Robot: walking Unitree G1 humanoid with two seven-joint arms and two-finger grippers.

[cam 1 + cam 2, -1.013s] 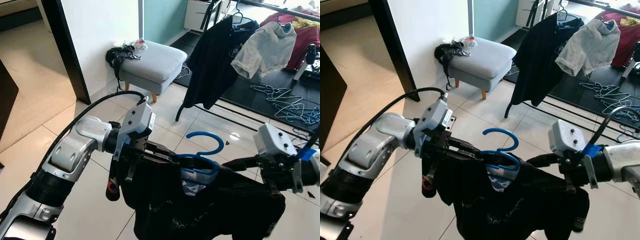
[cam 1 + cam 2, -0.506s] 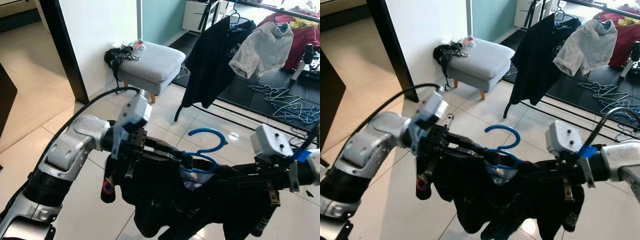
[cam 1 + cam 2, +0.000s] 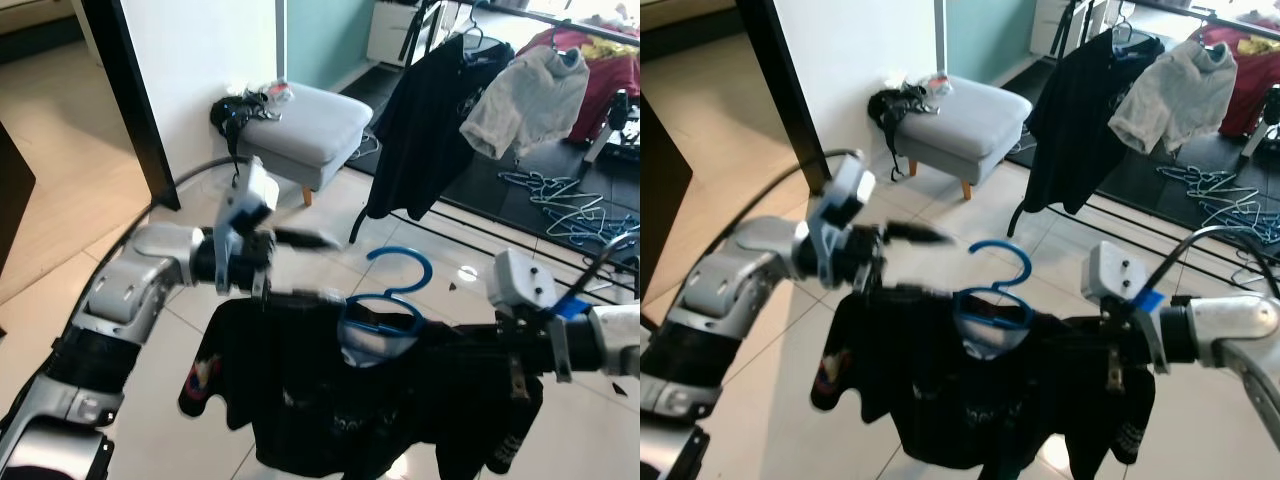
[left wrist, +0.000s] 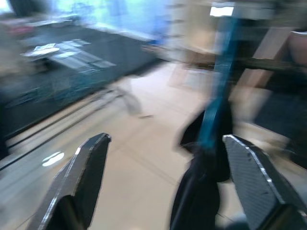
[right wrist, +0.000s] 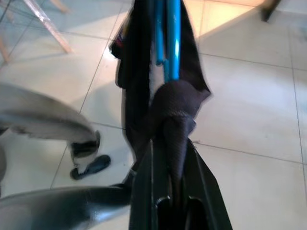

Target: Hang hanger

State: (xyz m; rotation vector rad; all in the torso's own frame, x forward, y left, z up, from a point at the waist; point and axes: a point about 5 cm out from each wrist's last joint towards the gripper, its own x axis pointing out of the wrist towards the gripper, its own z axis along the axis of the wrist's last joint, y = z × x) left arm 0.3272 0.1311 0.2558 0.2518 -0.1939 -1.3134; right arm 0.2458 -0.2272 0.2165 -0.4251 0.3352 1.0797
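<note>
A blue hanger carries a black shirt, which hangs spread out in front of me above the tiled floor. My right gripper is shut on the shirt's shoulder over the hanger's arm, coming in from the right. The hanger's blue bars run away from its fingers. My left gripper hovers open just above the shirt's other shoulder, blurred by motion. In the left wrist view its fingers stand wide apart with nothing between them, and the hanger hangs just beyond.
A clothes rack at the back right holds a black shirt, a pale hoodie and a red garment. Several blue hangers lie on the dark mat beneath. A grey footstool stands by the white wall.
My left gripper has let go of the shirt's shoulder, opened and lifted. The bunched shirt has dropped open and now hangs flat from the hanger, held by the right gripper.
</note>
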